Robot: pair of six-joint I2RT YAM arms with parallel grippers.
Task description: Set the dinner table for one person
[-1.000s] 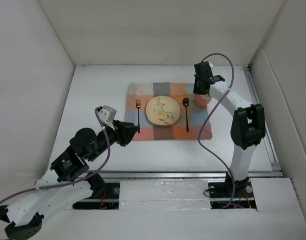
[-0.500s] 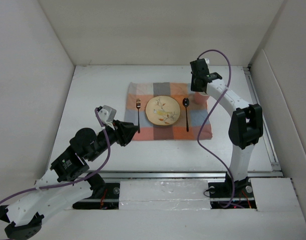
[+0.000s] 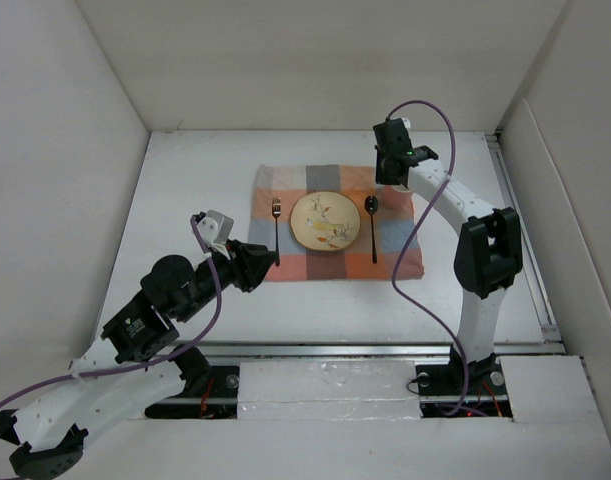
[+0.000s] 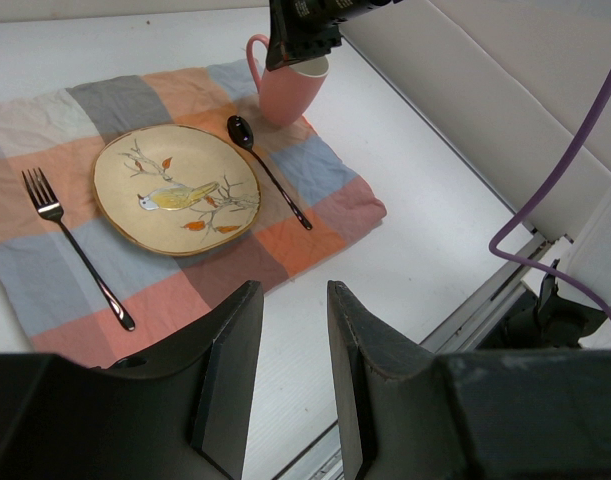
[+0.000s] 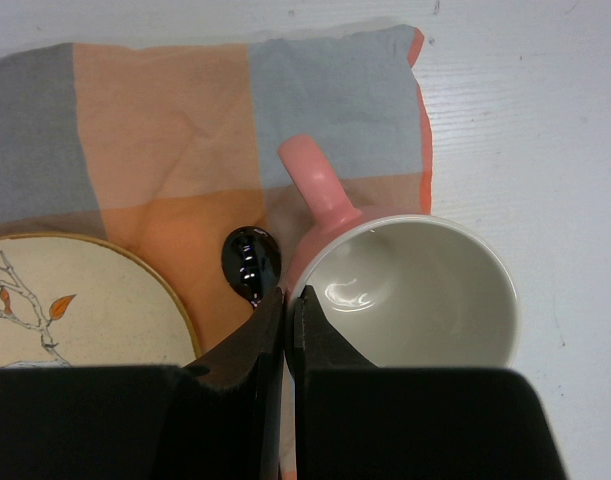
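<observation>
The right claw (image 5: 286, 297), pinched nearly shut on the near rim of the pink ceramic mug (image 5: 415, 300) below it (black metal spoon (image 5: 250, 262) just left), should lower it level, clear of that spoon, onto the checked cloth placemat (image 5: 165, 110) covering the white dinner table (image 5: 525, 100) beneath.

In my right wrist view, my fingers (image 5: 245, 350), clamped on the pink mug (image 5: 415, 300), hide the stretch of rim they grip and the handle of the spoon (image 5: 250, 262), the plate (image 5: 75, 300) runs off the left edge, and from above my right gripper (image 3: 392, 180) covers that mug only in part.
</observation>
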